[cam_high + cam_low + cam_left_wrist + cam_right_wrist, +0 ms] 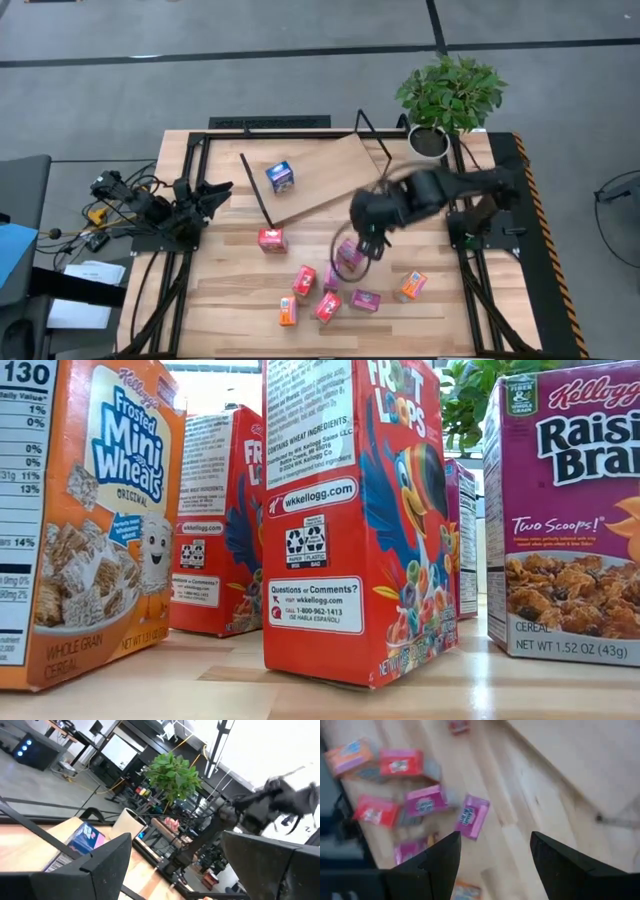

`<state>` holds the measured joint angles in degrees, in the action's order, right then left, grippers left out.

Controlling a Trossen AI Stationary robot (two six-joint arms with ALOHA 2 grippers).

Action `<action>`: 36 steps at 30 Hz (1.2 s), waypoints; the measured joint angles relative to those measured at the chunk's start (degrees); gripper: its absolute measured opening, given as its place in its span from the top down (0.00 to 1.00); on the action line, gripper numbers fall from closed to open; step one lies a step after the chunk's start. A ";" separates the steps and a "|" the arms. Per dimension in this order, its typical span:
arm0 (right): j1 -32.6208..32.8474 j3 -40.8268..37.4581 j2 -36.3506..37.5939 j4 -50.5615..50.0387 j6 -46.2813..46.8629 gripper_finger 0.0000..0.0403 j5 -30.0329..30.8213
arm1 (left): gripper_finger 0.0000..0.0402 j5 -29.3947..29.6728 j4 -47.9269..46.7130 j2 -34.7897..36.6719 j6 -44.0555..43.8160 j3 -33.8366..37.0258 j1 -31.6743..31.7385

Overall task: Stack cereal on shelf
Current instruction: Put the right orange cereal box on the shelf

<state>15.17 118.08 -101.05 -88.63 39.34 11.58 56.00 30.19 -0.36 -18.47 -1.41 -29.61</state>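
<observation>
Kellogg's Frosted Mini Wheats labels the orange box [85, 520]; Froot Loops and wkkellogg.com mark the red box [350, 510]; Raisin Bran, "Two Scoops!", NET WT 1.52 OZ (43g), the magenta box [565, 510].

Upright cereal boxes fill the view: Mini-Wheats box [85, 520], Froot Loops box [350, 510], Raisin Bran box [570, 510].
</observation>
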 joint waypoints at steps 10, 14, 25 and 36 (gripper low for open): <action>16.90 -20.56 8.75 -1.20 59.20 0.34 -10.77 | 0.25 2.75 -4.37 0.04 -3.10 0.02 0.02; 22.20 -23.82 8.86 -1.02 76.64 0.34 -16.36 | 0.25 3.27 -4.49 0.04 -4.10 0.02 0.02; 25.41 -23.84 2.88 0.24 94.80 0.34 -15.41 | 0.25 3.90 -8.10 0.02 -7.57 0.02 0.00; 22.91 -23.90 -1.39 -1.56 96.22 0.34 -15.17 | 0.25 4.02 -10.39 0.02 -9.84 0.02 0.00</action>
<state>38.08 94.18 -102.44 -90.20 135.56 -3.59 60.02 19.79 -0.34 -28.32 -1.39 -29.61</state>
